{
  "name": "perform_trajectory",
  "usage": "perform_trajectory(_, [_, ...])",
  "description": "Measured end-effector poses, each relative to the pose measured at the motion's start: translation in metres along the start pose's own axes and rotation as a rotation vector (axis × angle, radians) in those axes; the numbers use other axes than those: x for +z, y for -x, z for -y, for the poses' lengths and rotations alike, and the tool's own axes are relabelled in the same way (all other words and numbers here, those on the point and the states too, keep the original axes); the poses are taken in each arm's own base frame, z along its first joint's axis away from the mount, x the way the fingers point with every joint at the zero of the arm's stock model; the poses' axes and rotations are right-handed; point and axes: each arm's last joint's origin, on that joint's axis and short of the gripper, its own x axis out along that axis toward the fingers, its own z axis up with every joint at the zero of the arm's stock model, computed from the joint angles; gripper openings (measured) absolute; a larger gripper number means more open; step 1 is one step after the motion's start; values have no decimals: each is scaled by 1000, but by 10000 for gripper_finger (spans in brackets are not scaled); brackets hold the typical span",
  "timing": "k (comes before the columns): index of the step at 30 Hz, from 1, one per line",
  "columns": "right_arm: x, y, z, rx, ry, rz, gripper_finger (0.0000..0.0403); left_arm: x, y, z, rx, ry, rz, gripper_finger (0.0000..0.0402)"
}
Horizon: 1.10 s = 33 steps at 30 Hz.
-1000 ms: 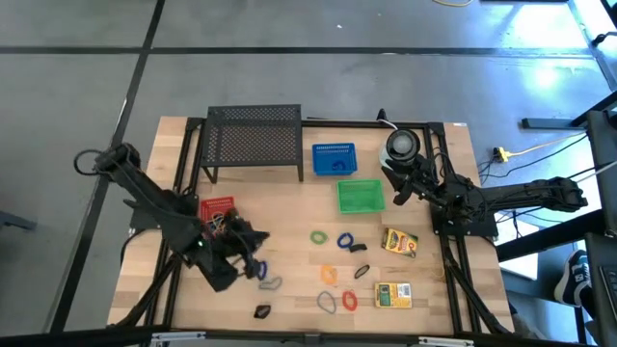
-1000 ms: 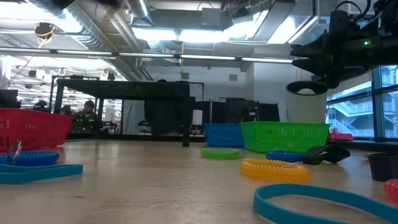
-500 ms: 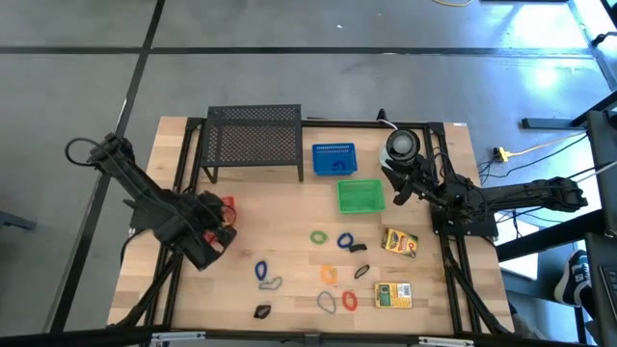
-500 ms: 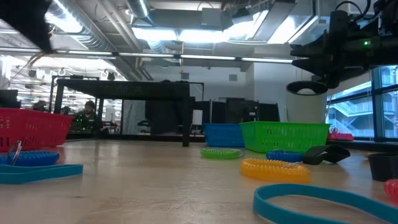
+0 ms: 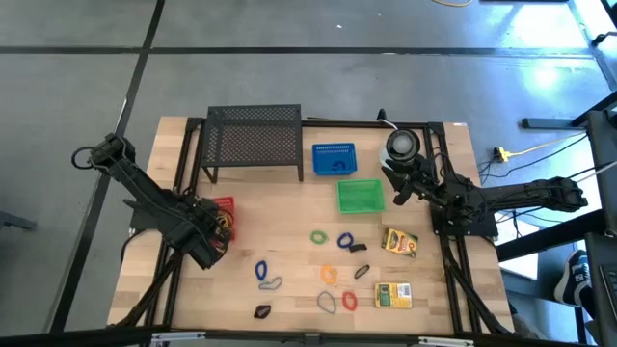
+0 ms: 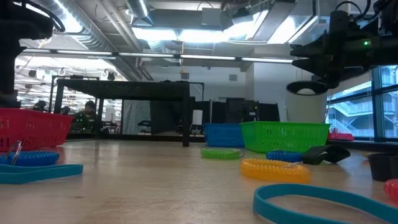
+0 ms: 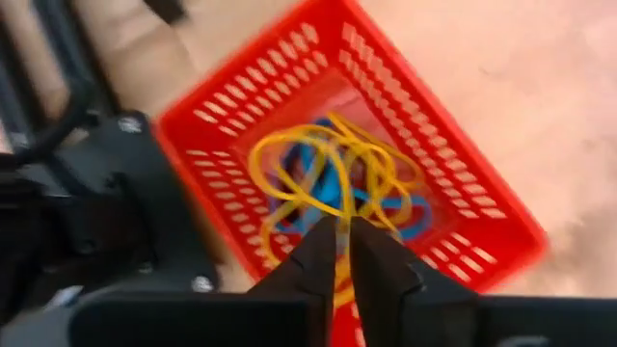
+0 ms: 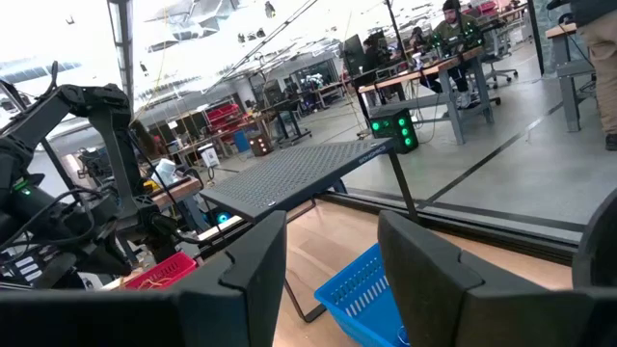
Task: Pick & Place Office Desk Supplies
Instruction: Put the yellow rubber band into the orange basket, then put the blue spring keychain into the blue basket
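Now that your left hand (image 7: pixel 342 253) is hanging over the red basket (image 5: pixel 220 205) at the bench's (image 5: pixel 289 231) left side, you are no longer working over the loose items nearer the middle, where it stood a second ago. From the left wrist view its fingers are standing almost together with only a narrow gap, and a yellow band is showing between them; a tangle of yellow rubber bands (image 7: pixel 328 169) over blue loops (image 7: pixel 318 198) is lying in the basket beneath. My judgement is that you are letting go of a delivery, so one more item is counting as sorted.

Your right hand (image 5: pixel 403 185) is waiting with fingers apart and empty, near the green basket (image 5: pixel 361 197) and beside the round grey-white disc (image 5: pixel 401 145) at the far right.

Remaining supplies are lying on the bench's near half. A blue oval loop (image 5: pixel 260 271) is lying with its long axis running roughly near-to-far, a grey loop (image 5: pixel 272 283) touching or just beside it. A green loop (image 5: pixel 319 236) and another blue loop (image 5: pixel 345 242) are lying near the centre, orange loops (image 5: pixel 330 276) nearer. Two yellow-green boxes (image 5: pixel 400 241) are lying to the right, the nearer one (image 5: pixel 393 295) with its long axis left-to-right. A black clip (image 5: pixel 262 311) is sitting close to the near edge.
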Motion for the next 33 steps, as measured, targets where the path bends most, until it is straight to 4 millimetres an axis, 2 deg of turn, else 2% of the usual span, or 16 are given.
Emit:
perform_trajectory(9, [0, 0, 0, -1, 0, 0, 166, 0, 0, 4, -41, 0, -8, 109])
perform_trajectory(14, [0, 0, 0, 0, 0, 0, 166, 0, 2, 19, -205, -29, 96, 134])
perform_trajectory(21, [0, 0, 0, 0, 0, 1, 166, 0, 13, 62, -528, -215, 403, 150])
perform_trajectory(25, [0, 0, 0, -1, 0, 0, 166, -3, 12, 92, -646, -227, 462, 159])
perform_trajectory(29, [0, 0, 0, -1, 0, 0, 166, -3, 1, 122, -722, -259, 497, 169])
perform_trajectory(33, [0, 0, 0, -1, 1, -1, 166, -1, -14, 139, -752, -338, 466, 175])
